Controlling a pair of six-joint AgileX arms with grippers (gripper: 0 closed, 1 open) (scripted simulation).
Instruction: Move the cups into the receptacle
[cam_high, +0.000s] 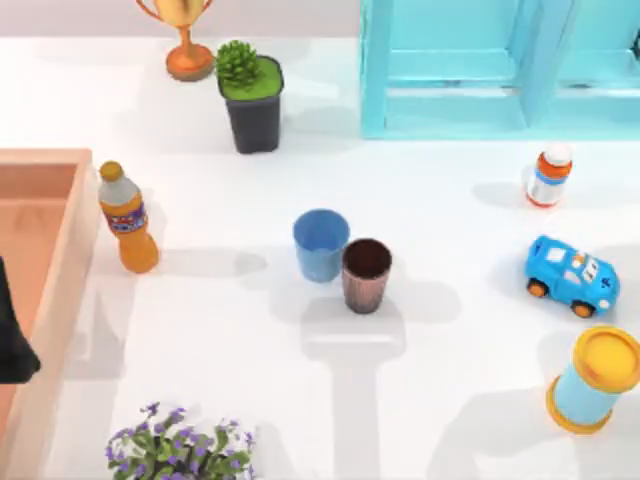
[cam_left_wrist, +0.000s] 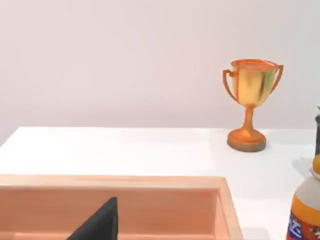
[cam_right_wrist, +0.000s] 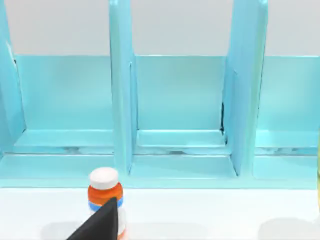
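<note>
A dark part of the left arm (cam_high: 12, 345) sits at the left edge of the table, over the tan wooden box (cam_high: 68, 270); a single black fingertip (cam_left_wrist: 100, 222) pokes up above the box's inner wall (cam_left_wrist: 115, 207) in the left wrist view, and whether those jaws are released or clenched cannot be told. The right gripper's fingertip (cam_right_wrist: 102, 220) appears in its wrist view facing the turquoise shelf frame (cam_right_wrist: 120, 100) and a small orange-and-white pill bottle (cam_right_wrist: 105, 192); its jaw state cannot be told either. Both cups stand upright mid-table, well to the right of the box: the light blue cup (cam_high: 320, 243) and, just beside it on the near right, the ribbed brown cup (cam_high: 366, 275), apparently touching. Neither is held, so a first pick seems to be the step in hand. A good approach would likely descend on the blue cup's far-left side (away from its neighbour) to avoid toppling the brown one. An orange soda bottle (cam_high: 127, 218) stands just beside the box's right wall, on the carrying path, so lift high. A potted plant (cam_high: 252, 98), trophy (cam_high: 186, 35), toy car (cam_high: 571, 276), yellow-lidded blue cylinder (cam_high: 595, 380) and purple flowers (cam_high: 180, 448) stand around.
</note>
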